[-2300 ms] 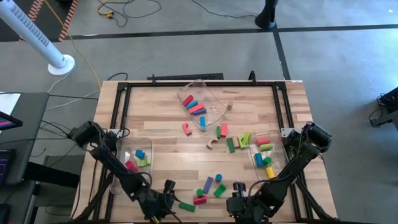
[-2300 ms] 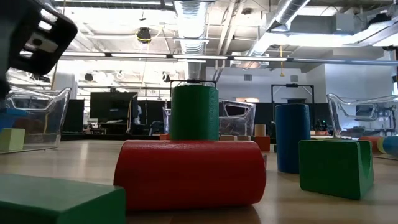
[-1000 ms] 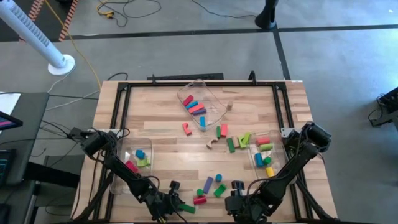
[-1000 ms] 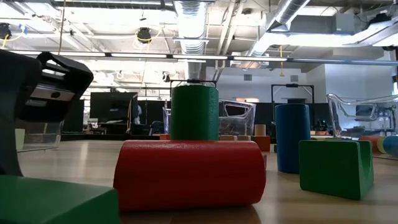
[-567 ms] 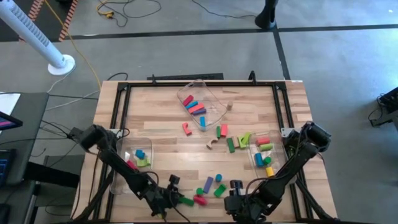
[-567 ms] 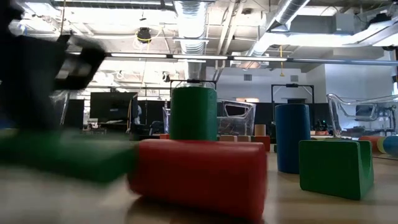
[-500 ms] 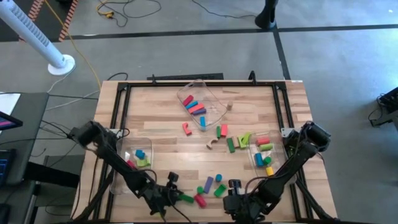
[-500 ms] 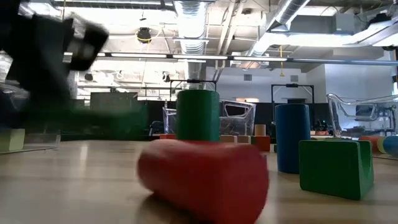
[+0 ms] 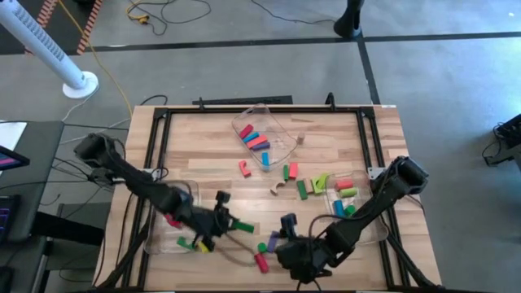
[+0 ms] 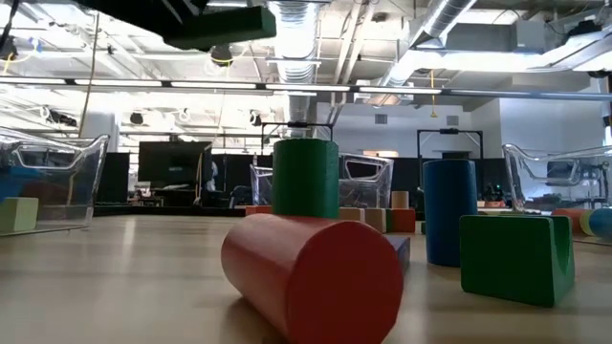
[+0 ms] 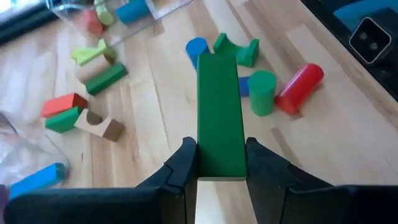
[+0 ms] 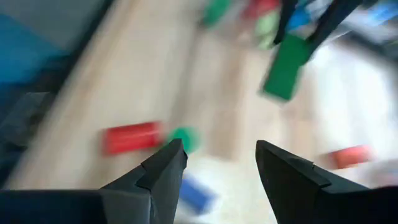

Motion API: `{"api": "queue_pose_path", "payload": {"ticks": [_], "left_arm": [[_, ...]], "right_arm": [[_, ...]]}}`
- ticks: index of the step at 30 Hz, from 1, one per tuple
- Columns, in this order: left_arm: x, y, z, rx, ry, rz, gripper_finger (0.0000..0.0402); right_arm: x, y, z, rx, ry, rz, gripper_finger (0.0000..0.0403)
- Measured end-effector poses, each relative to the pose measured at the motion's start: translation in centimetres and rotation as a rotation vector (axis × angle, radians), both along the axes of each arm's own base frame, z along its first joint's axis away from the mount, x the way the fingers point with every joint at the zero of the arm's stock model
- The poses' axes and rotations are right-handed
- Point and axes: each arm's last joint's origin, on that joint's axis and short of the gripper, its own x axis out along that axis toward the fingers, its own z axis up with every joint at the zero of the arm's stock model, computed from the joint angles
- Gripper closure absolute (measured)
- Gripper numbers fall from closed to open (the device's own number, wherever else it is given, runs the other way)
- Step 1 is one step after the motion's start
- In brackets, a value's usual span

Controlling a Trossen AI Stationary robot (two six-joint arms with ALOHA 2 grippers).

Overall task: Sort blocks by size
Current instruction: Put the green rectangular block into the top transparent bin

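Note:
A long green bar block (image 11: 219,118) hangs in the air over the table's near part, also seen as the green bar (image 9: 243,226) and high up as the green bar (image 10: 220,24). My left gripper (image 9: 230,221) is shut on it. Below lie a red cylinder (image 9: 260,262) on its side and, standing upright, a green cylinder (image 10: 306,177) and a blue cylinder (image 10: 449,210), next to a green arch block (image 10: 516,253). My right gripper (image 12: 217,162) hovers open above these near blocks, right of the bar, as the right gripper (image 9: 285,226) shows. My left gripper pinches the green bar's two long sides at its near end (image 11: 221,167) between its two fingers (image 11: 186,163). The fingers slant down and lie along the bar, which sticks out ahead of them. The bar is lifted clear of the table.
Three clear bins hold blocks: one at the far middle (image 9: 273,122), one at the left (image 9: 159,244) under my left arm, one at the right (image 9: 358,213). Loose blocks (image 9: 303,189) lie mid-table between them. Bare wood shows at the near left.
My left gripper has risen and gone toward the table's far edge, lifting the green bar clear of the table. The red cylinder was knocked and has turned about on the table. My right gripper has rolled and shifted toward the left and far side.

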Motion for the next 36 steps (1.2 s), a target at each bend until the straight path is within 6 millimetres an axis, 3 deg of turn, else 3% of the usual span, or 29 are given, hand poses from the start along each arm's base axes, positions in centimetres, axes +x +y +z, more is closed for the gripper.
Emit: {"api": "queue_pose_path", "payload": {"ticks": [6,9,23,36], "left_arm": [[0.5,5.1,1.5,-0.049,0.049,-0.038,0.0307],[0.8,7.8,2.1,-0.084,0.043,-0.047,0.0307],[1.1,17.4,2.8,-0.208,-0.005,-0.131,0.0307],[-0.1,21.9,2.9,-0.259,-0.065,-0.183,0.0307]], "right_arm": [[0.6,-1.3,0.7,-0.409,-0.063,-0.024,0.0173],[1.3,-2.4,0.8,-0.514,-0.050,-0.039,0.0173],[4.9,-11.0,0.4,-0.627,0.108,-0.215,0.0173],[7.3,-15.9,1.0,-0.666,0.116,-0.256,0.0173]]}}
